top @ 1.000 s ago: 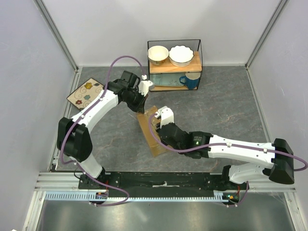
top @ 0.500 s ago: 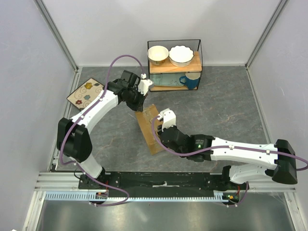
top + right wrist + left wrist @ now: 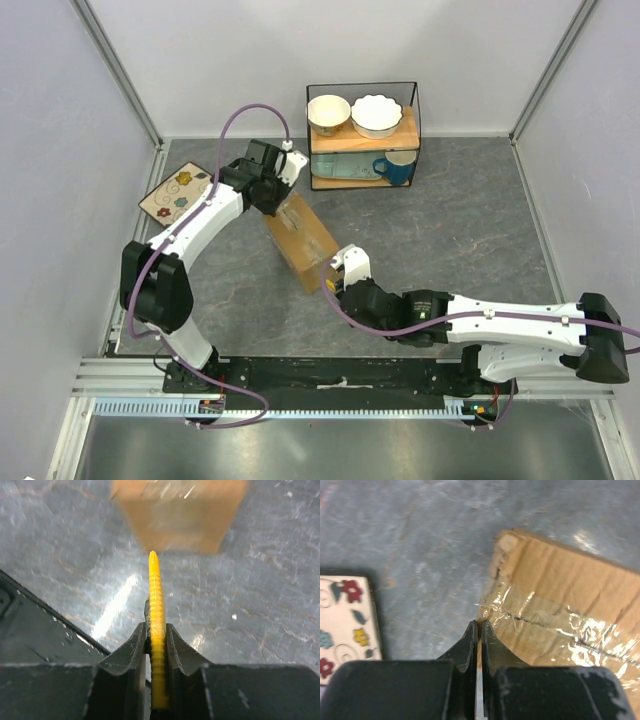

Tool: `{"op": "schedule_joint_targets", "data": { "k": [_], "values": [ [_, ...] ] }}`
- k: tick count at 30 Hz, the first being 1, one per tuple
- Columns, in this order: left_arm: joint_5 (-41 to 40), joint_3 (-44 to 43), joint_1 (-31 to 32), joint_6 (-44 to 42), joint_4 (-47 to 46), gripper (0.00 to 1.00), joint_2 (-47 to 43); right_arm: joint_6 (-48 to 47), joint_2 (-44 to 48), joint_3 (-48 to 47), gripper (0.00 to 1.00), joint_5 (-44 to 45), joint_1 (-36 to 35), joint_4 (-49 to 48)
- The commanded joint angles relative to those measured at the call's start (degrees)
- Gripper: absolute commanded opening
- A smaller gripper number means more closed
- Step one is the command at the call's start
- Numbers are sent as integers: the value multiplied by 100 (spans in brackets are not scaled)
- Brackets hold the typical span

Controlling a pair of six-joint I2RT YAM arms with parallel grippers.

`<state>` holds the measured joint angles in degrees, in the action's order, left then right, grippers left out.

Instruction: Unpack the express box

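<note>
1. The right gripper (image 3: pixel 156 626) has its fingers clamped on the yellow utility knife (image 3: pixel 156 590), tip pointing out at 12 o'clock in the wrist view. The tip stops just short of the blurred near end of the express box (image 3: pixel 180 510).
2. The left gripper (image 3: pixel 477 630) has its fingers almost together, leaving only a sliver between them, at the box's taped end. I cannot tell whether anything thin is pinched there.
3. What changed: a second ago the right gripper was over the box, which lay with its long axis running toward 6 o'clock. The right gripper has now drawn back off the box to the 5 o'clock end. The box has swung and slid toward 10 o'clock, following the left wrist.
4. My reading: a dark line runs along the clear tape (image 3: pixel 540 622), so the seam looks scored. The flaps are not yet lifted, so opening is what remains.
5. The box is tilted, with one end raised off the table (image 3: pixel 470 220), left of centre, on a diagonal.
6. Count:
   - one box
   - one knife
   - one flowered tile (image 3: pixel 178 193) at 10 o'clock
   - one wire rack (image 3: pixel 390 143) at 12 o'clock
   - two bowls (image 3: pixel 328 113) (image 3: pixel 376 115) on the rack
   - one blue mug (image 3: pixel 397 168) on the rack
</note>
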<state>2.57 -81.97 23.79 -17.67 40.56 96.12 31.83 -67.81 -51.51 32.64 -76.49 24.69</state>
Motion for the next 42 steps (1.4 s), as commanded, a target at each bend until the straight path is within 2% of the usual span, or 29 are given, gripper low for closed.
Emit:
{"op": "schedule_joint_targets", "data": {
  "k": [1,5,10,17,18,23,29,33,36,42],
  "values": [
    [-1312,50,-270,-430,-268,2,329,139,128,79,0,-382,-138,581],
    [-1127,103,-270,-395,-206,2,233,130,128,53,0,-312,-138,581],
    [-337,321,-243,-430,-39,2,-110,86,110,-70,0,-233,-138,677],
    [1060,709,-147,-1140,286,2,-620,-151,505,-737,0,795,-138,1336],
    [1253,744,-121,-1194,330,2,-655,-177,514,-886,0,1144,-130,1372],
    [1667,622,-85,-1528,558,2,-700,-397,330,-1046,0,1929,316,1215],
    [2344,94,29,-1897,1129,2,-533,-1012,32,-782,0,1175,1669,204],
    [2643,59,152,-2117,1542,3,-462,-1065,-389,-537,0,665,1988,-253],
    [2652,181,152,-2196,1718,11,-689,-1004,-505,-413,0,410,1997,-385],
    [2723,-28,143,-2188,1965,35,-1402,-995,-216,-211,0,-317,2112,-473]
  ]
}}
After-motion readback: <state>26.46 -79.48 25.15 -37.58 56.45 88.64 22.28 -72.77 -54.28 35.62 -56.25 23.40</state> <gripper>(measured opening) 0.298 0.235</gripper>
